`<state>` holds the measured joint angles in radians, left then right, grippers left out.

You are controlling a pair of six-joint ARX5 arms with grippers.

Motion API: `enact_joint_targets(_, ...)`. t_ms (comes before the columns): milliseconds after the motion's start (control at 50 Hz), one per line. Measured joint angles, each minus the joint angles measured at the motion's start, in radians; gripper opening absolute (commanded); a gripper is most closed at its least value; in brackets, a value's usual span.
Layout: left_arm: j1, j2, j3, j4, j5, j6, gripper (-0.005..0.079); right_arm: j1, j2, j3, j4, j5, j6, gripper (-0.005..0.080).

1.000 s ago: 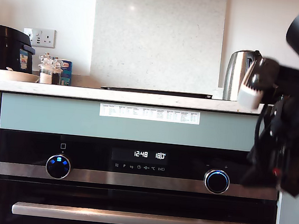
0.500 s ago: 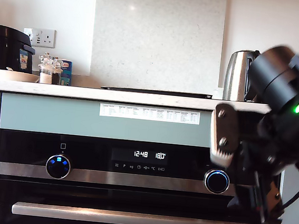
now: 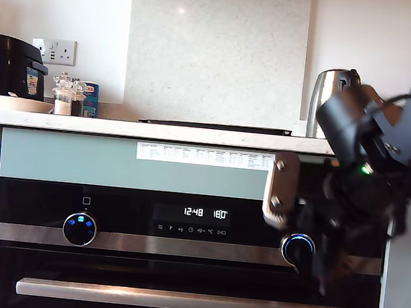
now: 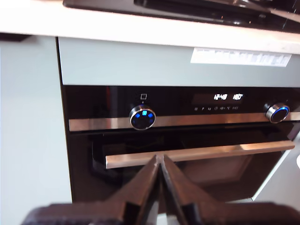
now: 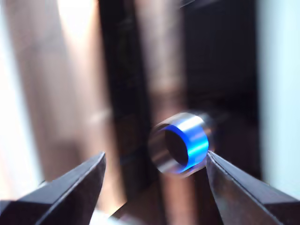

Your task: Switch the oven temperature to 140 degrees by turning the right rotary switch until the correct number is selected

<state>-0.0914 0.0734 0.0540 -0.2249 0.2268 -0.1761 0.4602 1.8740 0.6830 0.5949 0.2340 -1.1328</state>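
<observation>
Oven: it is sitting under the worktop, black glass front, a brushed steel band running across it, a long steel bar handle lying below that.
Display: white digits are glowing 12:48 and 180, with a row of small white icons under them.
Right switch: it is sitting on the steel band toward the exterior view's right; a round black knob, its face dark and blank, a plain blue ring glowing round it. In the second wrist view it is looking blurred, a steel rim with a bright blue arc beside a dark face.
Left knob: it is showing bright blue icons, at the exterior view's left end of the band.
My second gripper: my fingers are standing wide apart, holding nothing; the right switch is showing between them, nearer one tip, and I cannot tell whether that tip is touching it. In the exterior view my arm is hanging in front of the oven's right end, partly covering the switch.
My first gripper: my fingers are pressing together with nothing between them, and I am looking from well back at the oven front, at the left knob and handle.
Kettle: it is standing on the worktop behind my second arm.
</observation>
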Motion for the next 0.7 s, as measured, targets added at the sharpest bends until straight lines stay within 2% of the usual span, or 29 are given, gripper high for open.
enact_joint_targets(220, 0.0, 0.0, 0.0, 0.0, -0.027, 0.0, -0.0022, -0.002, 0.0, 0.05, -0.012, 0.0, 0.008, 0.062)
enact_joint_targets(380, 0.0, 0.0, 0.0, 0.0, -0.037, 0.0, -0.0022, -0.024, 0.0, 0.054, -0.067, -0.019, 0.029, 0.0621)
enact_joint_targets(700, 0.0, 0.0, 0.0, 0.0, -0.038, 0.0, -0.0022, -0.063, 0.036, 0.054, -0.073, -0.016, 0.032, 0.0621)
